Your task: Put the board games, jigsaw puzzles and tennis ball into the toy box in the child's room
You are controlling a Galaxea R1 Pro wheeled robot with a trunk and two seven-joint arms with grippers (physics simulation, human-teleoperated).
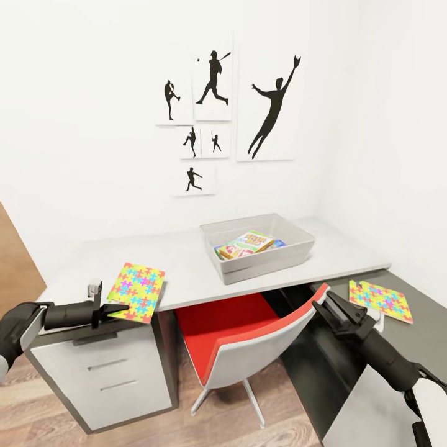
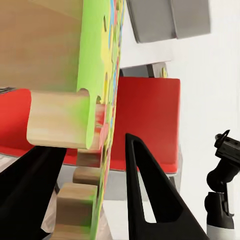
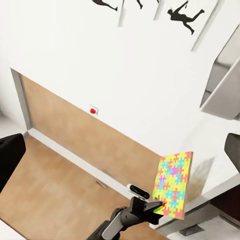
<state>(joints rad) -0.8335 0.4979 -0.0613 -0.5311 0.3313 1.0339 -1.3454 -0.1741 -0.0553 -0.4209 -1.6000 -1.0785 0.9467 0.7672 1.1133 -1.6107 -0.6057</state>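
Left tool clamped on jigsaw puzzle; right tool's grip state unclear.

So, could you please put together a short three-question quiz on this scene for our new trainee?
1. True or false: the left gripper is shut on a jigsaw puzzle.
2. Where does the second jigsaw puzzle lie? A) in the toy box B) on the lower dark desk C) on the red chair
3. Fill in: printed game boxes lie inside the ____.

Key: 1 true; 2 B; 3 toy box.
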